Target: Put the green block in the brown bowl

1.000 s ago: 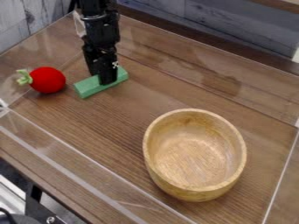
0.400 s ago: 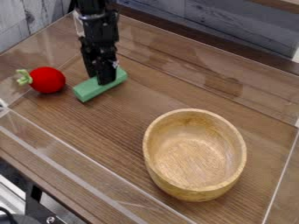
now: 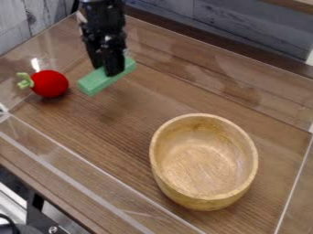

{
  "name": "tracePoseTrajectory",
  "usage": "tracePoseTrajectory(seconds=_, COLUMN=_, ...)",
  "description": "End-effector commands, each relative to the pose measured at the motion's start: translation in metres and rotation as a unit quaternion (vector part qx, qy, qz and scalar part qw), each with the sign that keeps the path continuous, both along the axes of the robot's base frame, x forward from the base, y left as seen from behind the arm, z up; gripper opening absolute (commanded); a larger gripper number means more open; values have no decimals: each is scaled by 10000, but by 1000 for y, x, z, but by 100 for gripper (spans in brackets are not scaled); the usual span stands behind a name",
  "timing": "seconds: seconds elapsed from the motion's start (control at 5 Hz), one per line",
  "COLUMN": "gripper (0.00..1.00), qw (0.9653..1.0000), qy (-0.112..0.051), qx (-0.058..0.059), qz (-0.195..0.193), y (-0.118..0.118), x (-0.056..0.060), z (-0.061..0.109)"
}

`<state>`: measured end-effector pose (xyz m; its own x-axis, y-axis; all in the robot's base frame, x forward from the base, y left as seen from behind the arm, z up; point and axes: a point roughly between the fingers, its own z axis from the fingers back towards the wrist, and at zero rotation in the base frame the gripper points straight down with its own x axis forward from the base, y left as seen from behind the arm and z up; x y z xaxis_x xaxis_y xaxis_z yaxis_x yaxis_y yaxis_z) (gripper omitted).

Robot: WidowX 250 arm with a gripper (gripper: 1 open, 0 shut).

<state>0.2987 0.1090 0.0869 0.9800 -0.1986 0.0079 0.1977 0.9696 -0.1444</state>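
Note:
My gripper (image 3: pixel 112 66) points straight down at the upper left, its black fingers shut on the far end of the green block (image 3: pixel 95 83). The small flat green slab hangs tilted just above the wooden table, its near end sticking out to the lower left of the fingers. The brown bowl (image 3: pixel 203 118), large, round and light wood with nothing in it, stands at the lower right, well apart from the gripper.
A red round fruit (image 3: pixel 49 83) with a green stem lies on the table just left of the block. A clear plastic wall (image 3: pixel 73 155) runs along the table's front edge. Grey boards (image 3: pixel 244 23) close off the back.
The gripper has risen with the green block in it, lifting the block off the table and carrying it slightly toward the back. The bowl and the fruit have not moved.

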Motion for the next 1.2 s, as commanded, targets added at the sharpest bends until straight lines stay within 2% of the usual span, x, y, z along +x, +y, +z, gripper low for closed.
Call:
tracePoseTrajectory(seconds=0.0, gripper=0, qw=9996, qy=-261, qx=49, qz=-12, y=-37, x=-11, z=18)
tracePoseTrajectory(seconds=0.4, gripper=0, qw=9992, qy=-249, qx=25, qz=-325, y=-113, x=-39, z=5)
tracePoseTrajectory(seconds=0.6, gripper=0, qw=9991, qy=-263, qx=72, qz=-325, y=-142, x=-50, z=-4)
tracePoseTrajectory(seconds=1.0, gripper=0, qw=9991, qy=-287, qx=106, qz=-294, y=-182, x=-70, z=-21)
